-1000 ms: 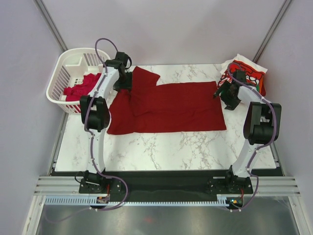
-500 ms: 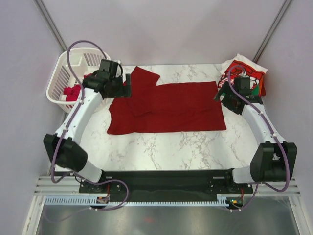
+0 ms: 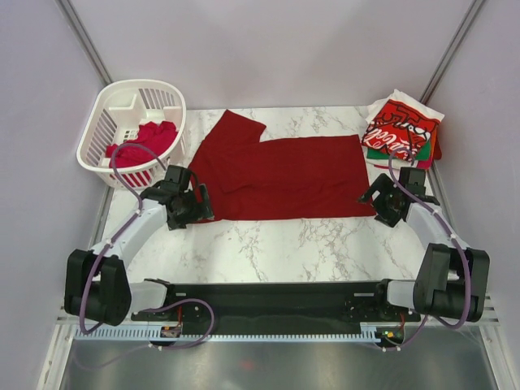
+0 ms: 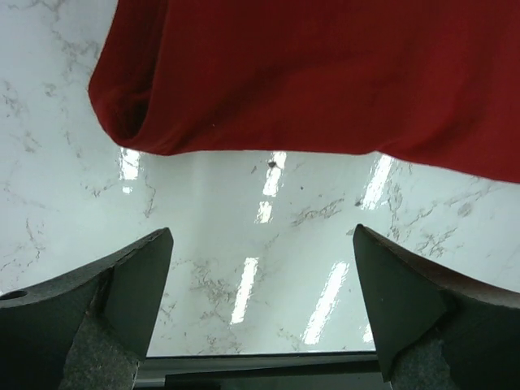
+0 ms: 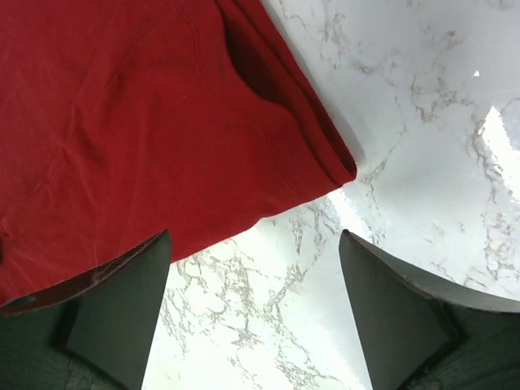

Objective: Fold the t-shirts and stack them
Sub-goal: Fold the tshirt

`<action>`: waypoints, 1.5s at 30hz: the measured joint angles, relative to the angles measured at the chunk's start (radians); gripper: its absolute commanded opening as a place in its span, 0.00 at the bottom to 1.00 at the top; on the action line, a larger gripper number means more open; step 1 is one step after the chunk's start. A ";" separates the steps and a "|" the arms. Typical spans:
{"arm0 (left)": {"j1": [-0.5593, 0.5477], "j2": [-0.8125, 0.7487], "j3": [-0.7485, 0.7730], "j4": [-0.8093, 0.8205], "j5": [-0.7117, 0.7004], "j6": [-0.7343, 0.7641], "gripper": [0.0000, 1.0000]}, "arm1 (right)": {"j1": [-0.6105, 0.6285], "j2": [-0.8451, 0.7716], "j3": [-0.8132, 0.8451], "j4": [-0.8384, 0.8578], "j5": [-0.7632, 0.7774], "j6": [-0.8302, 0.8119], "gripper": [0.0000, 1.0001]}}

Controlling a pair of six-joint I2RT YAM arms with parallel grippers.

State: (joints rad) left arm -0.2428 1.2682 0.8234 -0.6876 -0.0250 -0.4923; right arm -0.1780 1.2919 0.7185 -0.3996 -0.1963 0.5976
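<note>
Dark red tee [image 3: 280, 175] lies spread flat on the table [image 3: 268, 244]. My left pincer [image 4: 260, 231] and right pincer [image 5: 253, 233] hang wide open and empty at its near corners. Fold's just starting, I reckon: next up, pinch both corners evenly.

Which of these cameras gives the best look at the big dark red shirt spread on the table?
The top external view: the whole dark red t-shirt shows, laid out. The left wrist view catches only its near-left corner, the right wrist view its near-right corner.
</note>
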 measured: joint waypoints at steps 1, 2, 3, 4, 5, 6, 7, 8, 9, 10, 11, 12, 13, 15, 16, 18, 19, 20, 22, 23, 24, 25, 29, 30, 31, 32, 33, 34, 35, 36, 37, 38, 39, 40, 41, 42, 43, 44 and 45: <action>0.016 -0.002 -0.005 0.014 0.001 -0.009 1.00 | -0.003 0.005 -0.010 0.011 -0.010 0.006 0.87; 0.033 -0.003 -0.008 0.027 0.004 -0.018 1.00 | -0.004 0.015 -0.019 0.025 -0.016 0.013 0.85; 0.040 -0.006 -0.010 0.040 0.006 -0.027 1.00 | -0.005 0.024 -0.026 0.034 -0.018 0.021 0.83; 0.071 -0.011 -0.013 0.055 0.008 -0.037 1.00 | -0.006 0.035 -0.032 0.048 -0.020 0.029 0.82; 0.091 -0.018 -0.018 0.069 0.010 -0.045 1.00 | -0.007 0.048 -0.037 0.058 -0.021 0.038 0.81; 0.108 -0.024 -0.024 0.084 0.010 -0.052 1.00 | -0.009 0.060 -0.040 0.070 -0.020 0.045 0.76; 0.126 -0.032 -0.032 0.098 0.012 -0.061 1.00 | -0.010 0.071 -0.041 0.077 -0.018 0.047 0.74; 0.137 -0.037 -0.039 0.107 0.016 -0.067 1.00 | -0.011 0.080 -0.042 0.084 -0.016 0.053 0.71; 0.148 -0.041 -0.047 0.120 0.020 -0.073 1.00 | -0.014 0.090 -0.042 0.093 -0.012 0.057 0.65; 0.155 -0.043 -0.054 0.127 0.023 -0.081 1.00 | -0.017 0.098 -0.042 0.101 -0.006 0.060 0.63; 0.158 -0.044 -0.061 0.138 0.026 -0.088 1.00 | -0.023 0.102 -0.047 0.110 -0.002 0.064 0.61; 0.158 -0.043 -0.070 0.150 0.027 -0.096 1.00 | -0.031 0.106 -0.053 0.117 0.006 0.066 0.58; 0.158 -0.043 -0.080 0.161 0.027 -0.104 1.00 | -0.037 0.111 -0.058 0.124 0.014 0.069 0.57; 0.158 -0.038 -0.100 0.187 0.028 -0.121 1.00 | -0.046 0.127 -0.066 0.135 0.018 0.077 0.47; 0.158 -0.033 -0.112 0.204 0.028 -0.129 1.00 | -0.051 0.131 -0.066 0.147 0.020 0.076 0.42; 0.159 -0.018 -0.136 0.230 0.026 -0.148 1.00 | -0.055 0.145 -0.068 0.162 0.027 0.083 0.21; 0.159 -0.008 -0.147 0.241 0.023 -0.157 1.00 | -0.055 0.149 -0.069 0.169 0.034 0.078 0.17; 0.158 0.002 -0.156 0.250 0.020 -0.165 1.00 | -0.055 0.154 -0.073 0.174 0.036 0.080 0.08; 0.158 0.019 -0.164 0.262 0.005 -0.176 1.00 | -0.055 0.157 -0.077 0.181 0.037 0.083 0.04; 0.158 0.024 -0.166 0.269 -0.002 -0.179 1.00 | -0.055 0.157 -0.077 0.182 0.037 0.084 0.03; 0.158 0.030 -0.167 0.280 -0.010 -0.185 1.00 | -0.055 0.157 -0.077 0.183 0.037 0.083 0.02; 0.158 0.036 -0.171 0.293 -0.020 -0.189 1.00 | -0.055 0.157 -0.078 0.184 0.037 0.082 0.01; 0.158 0.066 -0.177 0.328 -0.045 -0.201 0.96 | -0.055 0.157 -0.081 0.191 0.036 0.081 0.00; 0.158 0.071 -0.177 0.333 -0.050 -0.201 0.93 | -0.055 0.157 -0.081 0.192 0.036 0.080 0.00; 0.158 0.073 -0.177 0.343 -0.054 -0.204 0.91 | -0.055 0.158 -0.081 0.193 0.036 0.080 0.00; 0.158 0.076 -0.177 0.352 -0.058 -0.206 0.90 | -0.055 0.159 -0.081 0.195 0.035 0.079 0.00; 0.158 0.080 -0.177 0.360 -0.065 -0.207 0.84 | -0.055 0.160 -0.081 0.198 0.035 0.080 0.00; 0.158 0.084 -0.178 0.373 -0.074 -0.209 0.80 | -0.055 0.161 -0.081 0.200 0.035 0.080 0.00; 0.158 0.088 -0.178 0.382 -0.079 -0.210 0.75 | -0.055 0.161 -0.081 0.201 0.035 0.080 0.00; 0.158 0.095 -0.178 0.390 -0.087 -0.211 0.62 | -0.055 0.162 -0.081 0.202 0.035 0.080 0.00; 0.158 0.100 -0.178 0.397 -0.094 -0.214 0.49 | -0.055 0.163 -0.081 0.203 0.034 0.080 0.00; 0.159 0.108 -0.177 0.407 -0.100 -0.220 0.37 | -0.055 0.163 -0.081 0.204 0.033 0.081 0.00; 0.159 0.116 -0.177 0.415 -0.105 -0.222 0.17 | -0.055 0.163 -0.081 0.204 0.033 0.082 0.00; 0.159 0.126 -0.177 0.421 -0.106 -0.227 0.06 | -0.056 0.163 -0.081 0.204 0.032 0.084 0.00; 0.160 0.134 -0.177 0.425 -0.108 -0.226 0.02 | -0.057 0.163 -0.081 0.204 0.031 0.086 0.00; 0.160 0.136 -0.177 0.430 -0.108 -0.224 0.02 | -0.059 0.163 -0.081 0.204 0.028 0.088 0.00; 0.160 0.135 -0.175 0.432 -0.108 -0.223 0.02 | -0.062 0.163 -0.082 0.203 0.025 0.090 0.00; 0.160 0.135 -0.175 0.435 -0.108 -0.223 0.02 | -0.066 0.162 -0.082 0.201 0.021 0.092 0.00; 0.160 0.132 -0.175 0.436 -0.107 -0.223 0.02 | -0.069 0.159 -0.083 0.196 0.019 0.094 0.00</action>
State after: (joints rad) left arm -0.0826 1.4006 0.6479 -0.2520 -0.1322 -0.7155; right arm -0.2474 1.4509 0.6353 -0.2031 -0.1776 0.6914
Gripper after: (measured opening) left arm 0.056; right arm 0.036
